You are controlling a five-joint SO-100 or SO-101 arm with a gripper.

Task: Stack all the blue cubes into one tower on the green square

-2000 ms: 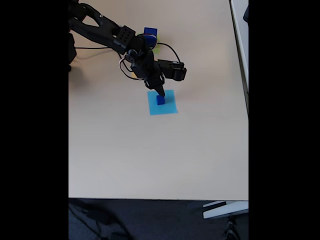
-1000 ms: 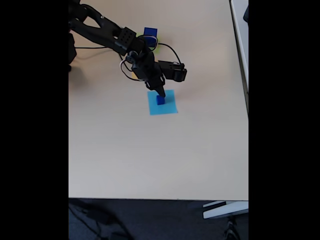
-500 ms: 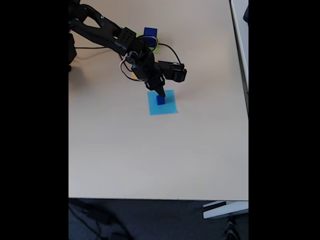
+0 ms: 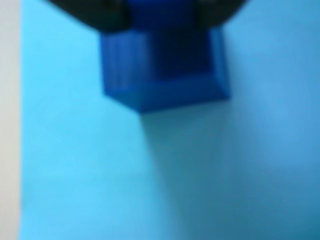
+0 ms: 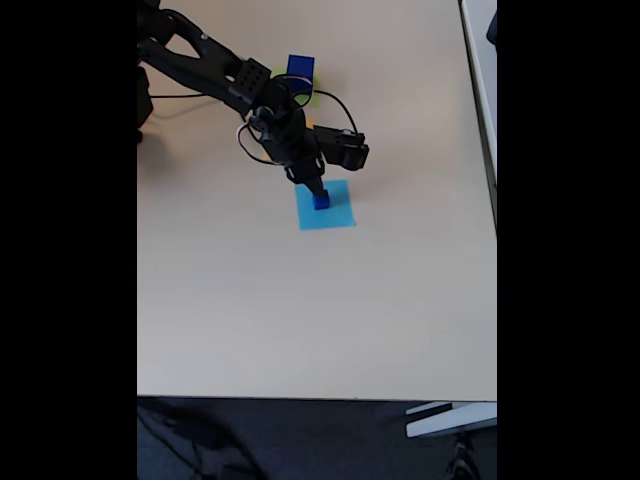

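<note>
A small dark blue cube (image 5: 320,200) sits on a flat light blue paper square (image 5: 326,208). In the fixed view my gripper (image 5: 316,192) comes down on it from the upper left. The wrist view shows the same cube (image 4: 165,75) close up, with my gripper (image 4: 162,20) shut on its top part and a dark finger on each side. A larger blue cube (image 5: 300,68) stands behind the arm on the green square (image 5: 313,96), which is mostly hidden by the arm.
The beige table (image 5: 300,320) has wide free room in front of and to the right of the light blue square (image 4: 225,175). The arm's base and cables (image 5: 150,90) are at the back left. The table's right edge (image 5: 494,200) is near.
The wrist and its motor block have shifted slightly left and down over the cube. The small cube stays at the same spot on the light blue square.
</note>
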